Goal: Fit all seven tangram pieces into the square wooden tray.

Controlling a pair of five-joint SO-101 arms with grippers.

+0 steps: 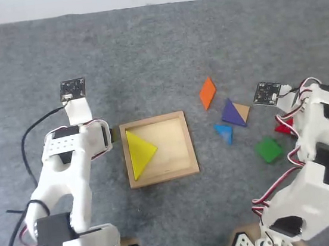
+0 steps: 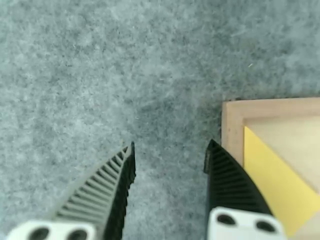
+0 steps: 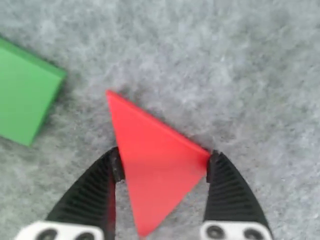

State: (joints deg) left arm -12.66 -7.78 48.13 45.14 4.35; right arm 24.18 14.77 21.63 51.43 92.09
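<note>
Lying in the tray: a yellow triangle (image 1: 139, 153), flat on the tray floor with its long side along the left rim and its point aimed at the tray's middle.
Tray: the square wooden tray (image 1: 190, 144) sits about midway between the left and right edges of the tabletop (image 1: 144, 53), nearer the near edge than the far one.
Red triangle: the red triangle (image 3: 155, 172) lies flat toward the right edge of the tabletop, well apart from the tray. From above, the right arm covers most of it.
Right tool: the right tool (image 3: 165, 153) is clenched on the red triangle, one finger against an edge and the other against a corner.
Green square: the green square (image 1: 268, 148) lies near the red triangle on the side toward the tray and the near edge, with carpet showing between the two.
Blue triangle: the small blue triangle (image 1: 224, 132) lies between the tray's right rim and the green square, touching neither.
Purple and tan: a purple triangle (image 1: 231, 113) and a tan triangle (image 1: 243, 111) lie edge to edge, just on the far side of the blue one.
Orange piece: a slanted orange piece (image 1: 207, 92) lies alone, closest of all to the far edge.
Left tool: the left tool (image 2: 171, 145) is released, its fingers spread over grey tabletop just outside the tray's left rim near a corner, grasping nothing.
Standing between: the blue, purple and tan pieces lie between the red triangle and the tray.
</note>
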